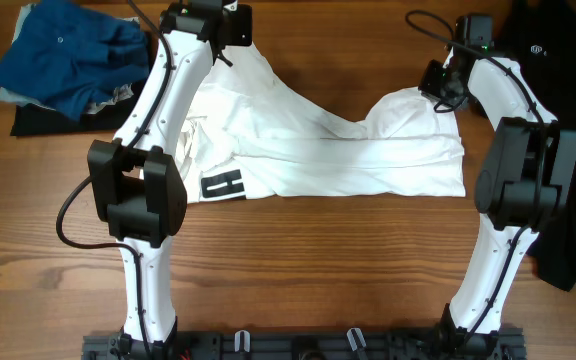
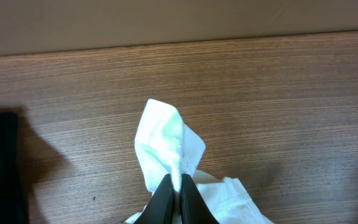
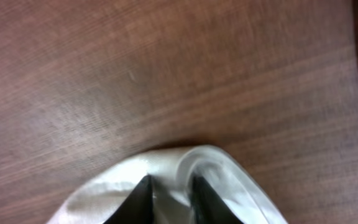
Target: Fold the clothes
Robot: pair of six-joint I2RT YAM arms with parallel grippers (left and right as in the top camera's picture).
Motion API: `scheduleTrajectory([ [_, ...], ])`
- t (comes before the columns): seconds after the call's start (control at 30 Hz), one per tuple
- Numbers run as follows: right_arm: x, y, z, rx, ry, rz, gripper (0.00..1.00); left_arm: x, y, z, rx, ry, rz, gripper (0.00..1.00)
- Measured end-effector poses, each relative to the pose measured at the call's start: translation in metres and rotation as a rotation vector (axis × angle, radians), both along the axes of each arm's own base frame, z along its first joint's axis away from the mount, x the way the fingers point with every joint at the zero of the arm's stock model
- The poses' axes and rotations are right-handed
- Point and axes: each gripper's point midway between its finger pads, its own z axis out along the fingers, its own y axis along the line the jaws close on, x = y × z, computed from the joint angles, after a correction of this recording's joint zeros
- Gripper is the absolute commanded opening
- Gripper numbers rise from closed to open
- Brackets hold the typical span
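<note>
The white T-shirt [image 1: 348,155] lies folded across the middle of the table, its black bar print [image 1: 223,186] showing at the front left. My left gripper [image 1: 230,42] is at the shirt's far left corner, shut on a pinch of white fabric [image 2: 166,140] that stands up between the fingers [image 2: 178,186]. My right gripper [image 1: 438,85] is at the far right corner, its fingers [image 3: 171,190] closing round a raised fold of the white shirt [image 3: 229,177]. The blue shirt [image 1: 68,50] lies bunched at the far left.
A black garment [image 1: 33,120] lies under the blue shirt. More black garments sit at the far right [image 1: 558,40] and along the right edge [image 1: 568,235]. Bare wooden table [image 1: 318,260] lies in front of the shirt.
</note>
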Motion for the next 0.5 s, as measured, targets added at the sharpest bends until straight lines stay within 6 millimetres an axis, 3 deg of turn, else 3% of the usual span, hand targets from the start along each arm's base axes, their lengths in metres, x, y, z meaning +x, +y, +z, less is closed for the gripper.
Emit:
scheduleTrajectory([
  [0.13,0.005,0.0,0.002,-0.004,-0.021,0.009,0.04,0.0,0.002,0.0,0.009,-0.002,0.008,0.04],
  [0.33,-0.005,0.0,-0.001,-0.002,0.021,0.014,0.04,0.001,0.006,0.001,0.028,-0.008,0.025,0.04],
  [0.4,0.001,0.001,0.009,-0.004,0.008,0.027,0.04,0.006,0.009,0.005,0.033,-0.032,0.037,0.04],
  [0.5,0.03,-0.007,0.048,-0.016,-0.098,0.021,0.04,0.018,0.025,0.019,0.028,-0.095,0.074,0.04],
])
